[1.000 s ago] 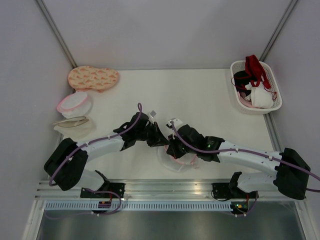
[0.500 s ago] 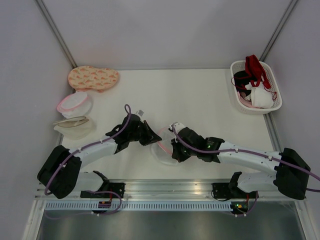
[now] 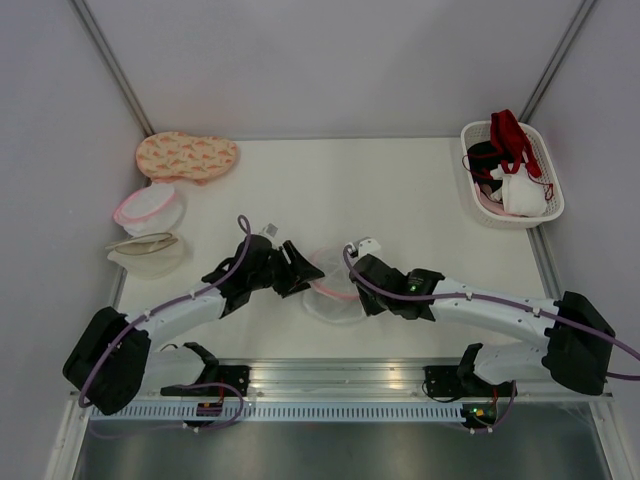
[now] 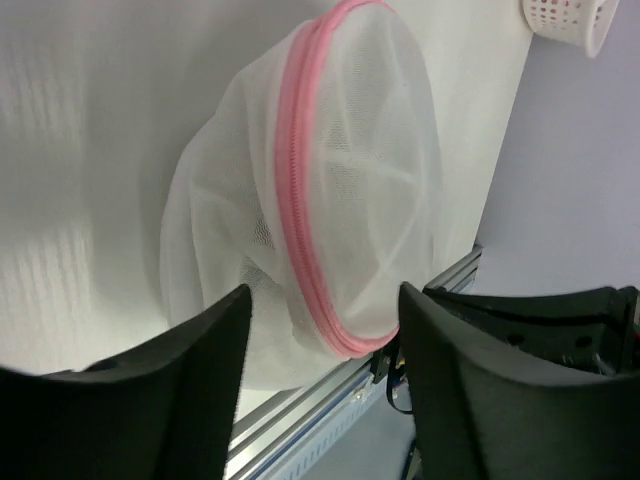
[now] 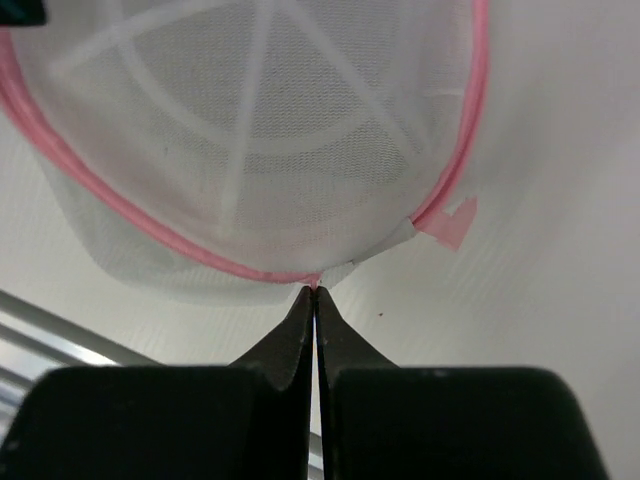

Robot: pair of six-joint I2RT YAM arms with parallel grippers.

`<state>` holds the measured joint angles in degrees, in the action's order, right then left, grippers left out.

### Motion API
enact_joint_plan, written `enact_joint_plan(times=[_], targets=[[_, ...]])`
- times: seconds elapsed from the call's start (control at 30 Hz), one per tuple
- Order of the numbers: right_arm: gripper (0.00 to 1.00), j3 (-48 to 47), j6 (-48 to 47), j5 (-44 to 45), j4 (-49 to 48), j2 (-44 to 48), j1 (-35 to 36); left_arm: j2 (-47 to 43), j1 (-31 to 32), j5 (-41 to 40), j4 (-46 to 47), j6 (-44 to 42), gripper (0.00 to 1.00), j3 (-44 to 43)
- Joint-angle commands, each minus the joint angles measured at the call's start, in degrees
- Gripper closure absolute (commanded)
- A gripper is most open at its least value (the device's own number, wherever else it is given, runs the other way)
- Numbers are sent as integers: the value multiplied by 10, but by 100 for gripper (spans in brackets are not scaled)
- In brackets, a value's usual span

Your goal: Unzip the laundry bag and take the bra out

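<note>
Laundry bag (image 3: 335, 297) on table (image 3: 400, 190), front centre

Wears white shells on left arm (image 3: 185, 310) and right arm (image 3: 500, 312), black housings at joints. Trails purple cable (image 3: 243, 232) back from left gripper (image 4: 320, 295) and right gripper (image 5: 315, 295). Ends in matte black tapered fingers (image 4: 190, 390).

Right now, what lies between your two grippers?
Only the laundry bag, as the top view shows: left gripper open beside it, right gripper pinched on its rim.

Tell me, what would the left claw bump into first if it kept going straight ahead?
Likely the laundry bag: its pink zipper rim sits right ahead of the open left gripper, though depth is unclear.
</note>
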<state>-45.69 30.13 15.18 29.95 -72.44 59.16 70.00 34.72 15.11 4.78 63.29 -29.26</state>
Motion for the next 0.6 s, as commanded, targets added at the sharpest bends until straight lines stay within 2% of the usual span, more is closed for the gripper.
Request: enact_joint_plan(times=[0.0, 0.07, 0.1, 0.17, 0.4, 0.47, 0.53, 0.57], targets=[[100, -25, -8, 72, 20, -16, 1, -49, -3, -11, 25, 19, 28, 21], [100, -32, -14, 99, 22, -23, 0, -74, -3, -25, 14, 24, 8, 31], [100, -34, -18, 107, 23, -32, 0, -104, -3, -43, -7, 24, 4, 32], [100, -44, -23, 136, 30, -44, -3, -138, -3, -61, -28, 25, 0, 39], [99, -76, -17, 259, 89, -80, -15, -303, -3, -148, -165, 26, 0, 46], [66, -89, -16, 276, 107, -78, -18, -350, -3, -165, -202, 23, 0, 48], [45, -101, -19, 274, 113, -65, -18, -373, -3, -176, -241, 19, 0, 44], [40, -104, -25, 257, 111, -57, -19, -397, -3, -177, -252, 18, 1, 42]])
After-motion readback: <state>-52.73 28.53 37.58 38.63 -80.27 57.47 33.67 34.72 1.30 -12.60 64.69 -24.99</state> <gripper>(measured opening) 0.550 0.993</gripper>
